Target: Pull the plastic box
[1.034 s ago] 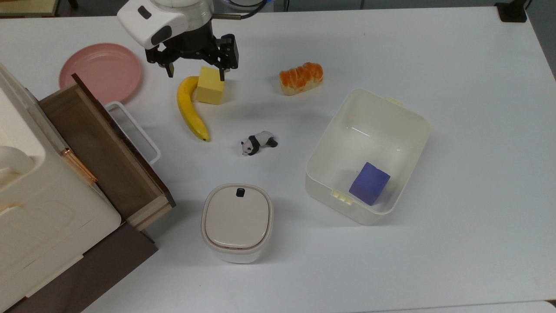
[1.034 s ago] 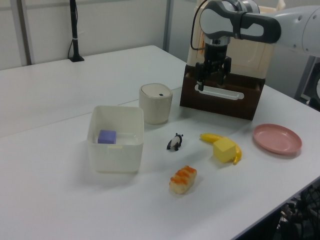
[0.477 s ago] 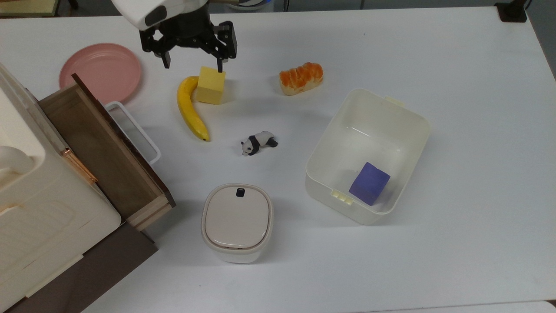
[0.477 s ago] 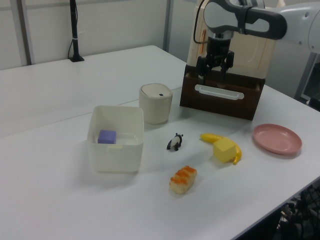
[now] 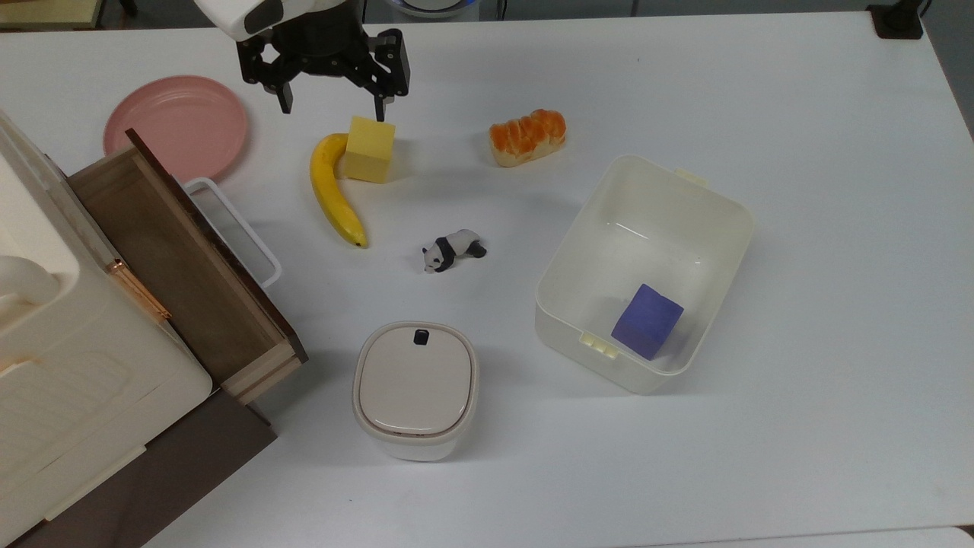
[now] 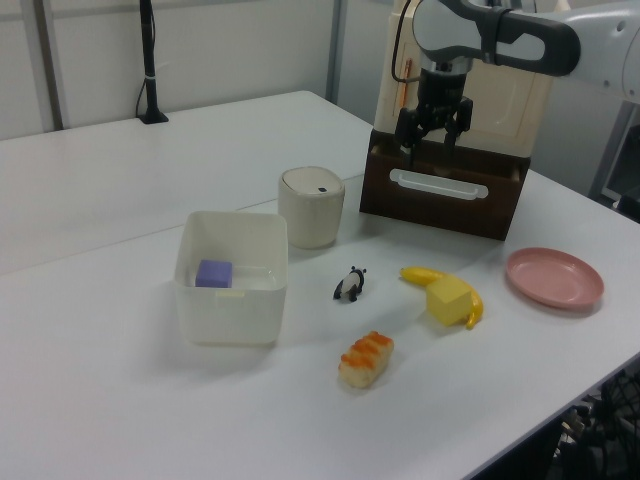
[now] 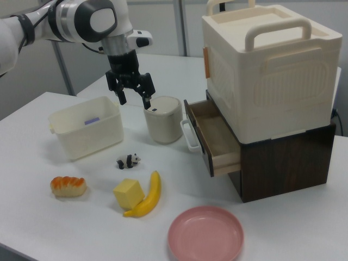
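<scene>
— We see a white tabletop (image 5: 799,91); where does the plastic box (image 5: 711,221) sit?

— Toward the top view's right edge, lidless, a purple block (image 5: 647,320) inside.

— And our gripper (image 5: 331,103)?

— Its fingers are spread wide, holding nothing, above the yellow block (image 5: 370,149) near the top view's upper edge, well apart from the box.

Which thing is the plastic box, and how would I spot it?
Find the brown drawer, then look across the table, past the lidded pot. The plastic box is the big cream tub with no lid and a purple block inside.
</scene>
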